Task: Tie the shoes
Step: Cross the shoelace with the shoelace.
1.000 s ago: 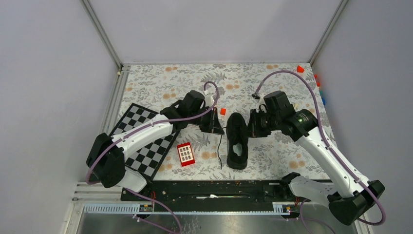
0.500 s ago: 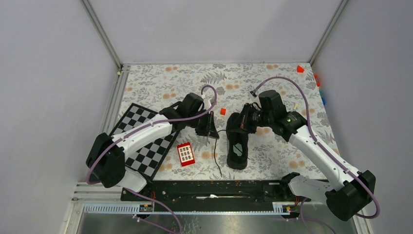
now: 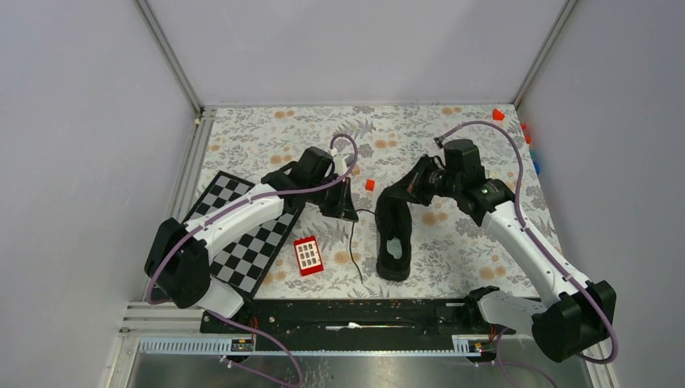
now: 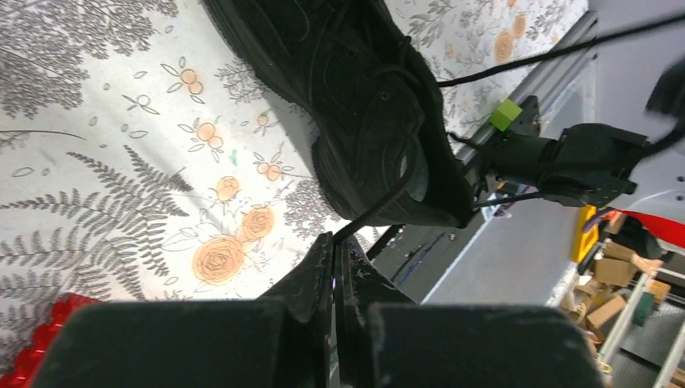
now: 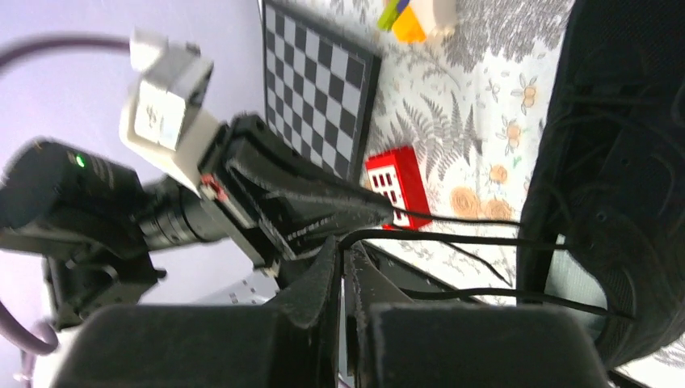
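Observation:
The black sneaker (image 3: 394, 234) lies mid-table, heel toward me; its toe end is under my right gripper (image 3: 410, 187). My left gripper (image 3: 346, 212), just left of the shoe, is shut on a thin black lace (image 4: 380, 206) running slack from its tips (image 4: 335, 240) to the shoe (image 4: 363, 97). In the right wrist view my right gripper (image 5: 343, 244) is shut on another lace (image 5: 452, 237) that stretches to the shoe (image 5: 622, 145). A loose lace end (image 3: 354, 255) trails on the cloth.
A red keypad block (image 3: 308, 255) and a chessboard (image 3: 242, 234) lie left of the shoe. A small red block (image 3: 369, 184) sits behind the left gripper. Coloured blocks (image 3: 527, 137) lie at the far right wall. The black rail (image 3: 347, 311) runs along the near edge.
My right gripper reached over the shoe's toe, then moved toward the far side with a lace. My left gripper shifted slightly left. The shoe still lies flat.

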You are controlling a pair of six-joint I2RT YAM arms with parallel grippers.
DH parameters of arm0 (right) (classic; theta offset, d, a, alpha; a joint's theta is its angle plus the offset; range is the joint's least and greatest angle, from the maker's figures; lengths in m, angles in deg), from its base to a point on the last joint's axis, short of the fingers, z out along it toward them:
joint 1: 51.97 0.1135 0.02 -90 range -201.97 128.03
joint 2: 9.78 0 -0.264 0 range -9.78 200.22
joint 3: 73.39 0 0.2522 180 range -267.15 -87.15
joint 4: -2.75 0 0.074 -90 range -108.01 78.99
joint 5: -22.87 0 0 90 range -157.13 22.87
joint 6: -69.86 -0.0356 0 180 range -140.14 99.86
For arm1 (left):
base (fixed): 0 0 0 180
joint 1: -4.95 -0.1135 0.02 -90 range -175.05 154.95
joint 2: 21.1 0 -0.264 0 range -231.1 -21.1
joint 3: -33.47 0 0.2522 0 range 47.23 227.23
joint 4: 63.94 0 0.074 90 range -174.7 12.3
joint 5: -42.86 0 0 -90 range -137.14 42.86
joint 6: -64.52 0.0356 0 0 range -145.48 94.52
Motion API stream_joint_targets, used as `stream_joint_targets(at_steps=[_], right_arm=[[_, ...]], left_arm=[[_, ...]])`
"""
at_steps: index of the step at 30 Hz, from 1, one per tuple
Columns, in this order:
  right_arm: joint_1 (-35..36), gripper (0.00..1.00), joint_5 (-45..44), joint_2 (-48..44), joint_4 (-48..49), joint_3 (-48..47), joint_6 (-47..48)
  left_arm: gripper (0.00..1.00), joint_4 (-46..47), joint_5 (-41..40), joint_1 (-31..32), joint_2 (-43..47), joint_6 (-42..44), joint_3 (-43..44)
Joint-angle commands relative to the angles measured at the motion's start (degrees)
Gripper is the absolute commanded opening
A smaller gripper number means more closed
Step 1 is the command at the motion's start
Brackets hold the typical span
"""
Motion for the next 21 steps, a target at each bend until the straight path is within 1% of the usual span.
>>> stream_joint_targets(at_steps=[1, 6, 10, 12, 14, 15, 21], right_arm=[[-4.4, 0.00, 1.2, -0.3, 9.9, 3.5, -7.0], [-5.9, 0.00, -1.2, 1.4, 31.7, 9.7, -18.4], [-5.9, 0.00, -3.7, 6.0, 53.1, 14.8, -29.1], [-5.9, 0.00, -3.8, 8.9, 61.5, 15.4, -33.7], [-5.9, 0.00, -3.4, 11.3, 65.3, 14.6, -35.6], [-5.8, 0.00, -3.0, 12.0, 65.4, 14.2, -35.6], [-5.8, 0.00, -2.3, 11.7, 61.3, 14.8, -31.2]], left_arm=[[0.00, 0.6, -4.2, 0.4, 2.2, 5.3, 1.3], [0.00, 0.6, -5.1, 1.4, 3.4, 9.0, 0.5], [0.00, 1.7, -5.3, 2.4, 2.7, 10.5, -0.5], [0.00, 2.1, -6.2, 2.9, 2.1, 11.2, -1.1], [0.00, 2.1, -6.8, 3.2, 1.4, 11.5, -1.1], [0.00, 2.1, -6.8, 3.3, 1.3, 11.6, -1.0], [0.00, 3.0, -7.0, 3.7, 1.7, 12.5, -0.8]])
